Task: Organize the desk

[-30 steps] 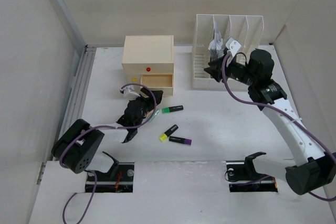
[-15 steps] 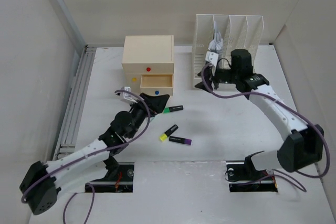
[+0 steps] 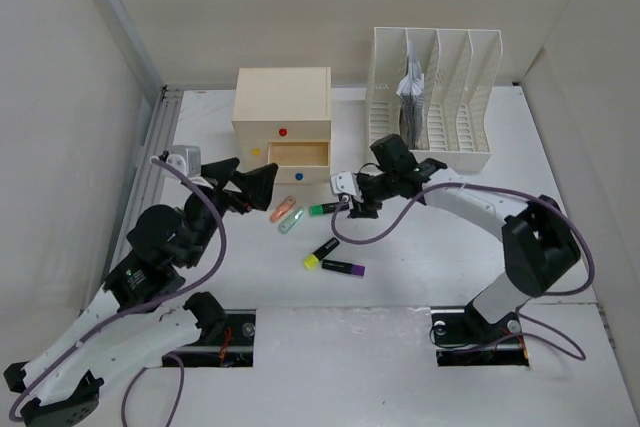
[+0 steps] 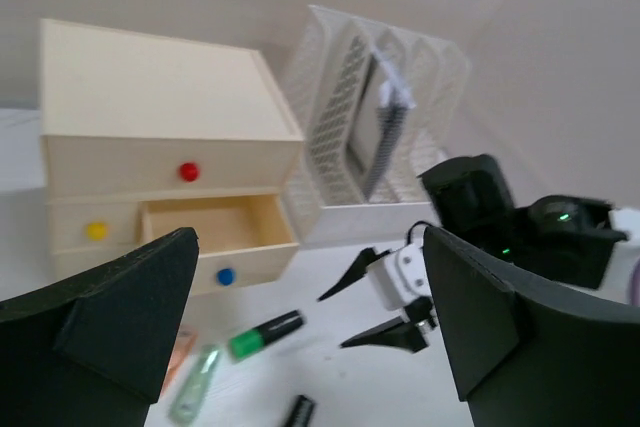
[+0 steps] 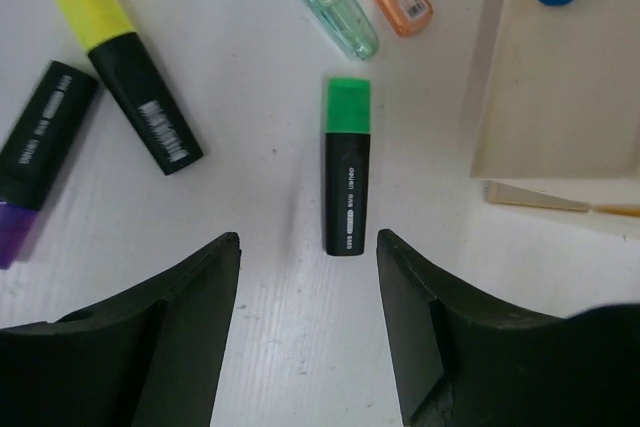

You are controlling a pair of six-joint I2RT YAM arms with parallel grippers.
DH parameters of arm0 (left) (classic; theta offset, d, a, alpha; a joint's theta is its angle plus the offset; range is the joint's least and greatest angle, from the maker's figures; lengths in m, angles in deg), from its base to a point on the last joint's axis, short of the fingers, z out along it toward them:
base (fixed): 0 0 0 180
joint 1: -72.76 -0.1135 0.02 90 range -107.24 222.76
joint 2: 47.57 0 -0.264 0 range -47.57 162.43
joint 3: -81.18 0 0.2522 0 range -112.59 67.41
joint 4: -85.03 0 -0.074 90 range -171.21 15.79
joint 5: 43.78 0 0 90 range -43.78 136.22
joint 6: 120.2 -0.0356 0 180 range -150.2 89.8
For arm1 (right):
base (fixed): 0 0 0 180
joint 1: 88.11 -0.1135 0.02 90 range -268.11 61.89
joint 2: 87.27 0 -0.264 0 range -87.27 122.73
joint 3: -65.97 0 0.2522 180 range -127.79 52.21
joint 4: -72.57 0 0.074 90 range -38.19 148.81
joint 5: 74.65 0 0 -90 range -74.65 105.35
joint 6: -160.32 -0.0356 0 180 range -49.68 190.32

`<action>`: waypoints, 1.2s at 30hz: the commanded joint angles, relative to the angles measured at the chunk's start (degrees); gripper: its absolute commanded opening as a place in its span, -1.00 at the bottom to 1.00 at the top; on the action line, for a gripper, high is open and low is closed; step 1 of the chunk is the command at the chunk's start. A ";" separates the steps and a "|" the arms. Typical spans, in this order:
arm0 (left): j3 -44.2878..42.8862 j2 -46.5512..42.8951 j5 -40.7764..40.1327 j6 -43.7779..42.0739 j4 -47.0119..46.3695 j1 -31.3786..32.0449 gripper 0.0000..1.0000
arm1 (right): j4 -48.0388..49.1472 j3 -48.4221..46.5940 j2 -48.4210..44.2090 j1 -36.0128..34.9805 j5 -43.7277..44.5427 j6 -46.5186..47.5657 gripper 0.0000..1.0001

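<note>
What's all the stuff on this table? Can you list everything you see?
flat white desk: 1, white, under everything
cream box of drawers: 1, cream with red, yellow and blue knobs, back of the desk, middle drawer open
white slotted file rack: 1, white, right of the box
bundle of papers: 1, grey and white, standing in the rack
green-capped black highlighter: 1, in front of the box
yellow-capped black highlighter: 1, mid-desk
purple-capped black highlighter: 1, beside the yellow one
see-through orange pen-like item: 1, below the open drawer
see-through pale green pen-like item: 1, beside the orange one
left hand: 1, black, open, empty
right hand: 1, black, open, over the green-capped highlighter
</note>
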 commanded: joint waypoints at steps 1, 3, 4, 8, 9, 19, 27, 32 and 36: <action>7.74 -4.15 -7.12 -11.72 1.88 0.23 0.89 | 0.87 -4.92 4.10 -0.72 3.07 3.40 0.24; 8.84 -5.84 -6.35 -12.26 1.07 -0.39 0.89 | 0.87 -7.38 6.47 -0.72 3.78 0.32 0.19; 9.36 -6.97 -5.82 -12.26 1.07 -1.00 0.89 | 0.87 -8.17 7.27 -0.72 5.26 -0.38 0.12; 11.37 -11.01 -6.34 -12.79 -0.51 -1.00 0.89 | -0.34 -11.95 11.74 -1.95 9.05 -1.00 -0.04; 11.91 -11.81 -6.34 -12.79 -1.12 -1.00 0.89 | -1.05 -12.83 11.76 -1.95 9.66 -1.00 -0.04; 12.44 -16.30 -6.34 -12.79 -1.13 -1.00 0.89 | -11.60 -22.50 21.68 -5.29 13.27 2.24 -0.07; 12.44 -17.45 -5.82 -12.79 -1.13 -1.00 0.89 | -14.33 -25.14 25.38 -6.43 16.00 2.25 -0.07; 12.44 -17.97 -5.81 -12.79 -1.13 -1.00 0.89 | -14.33 -25.14 26.52 -7.66 19.68 1.72 -0.05; 12.44 -17.97 -5.29 -12.79 -1.13 -1.00 0.89 | -13.72 -25.14 27.58 -8.19 21.10 0.06 -0.02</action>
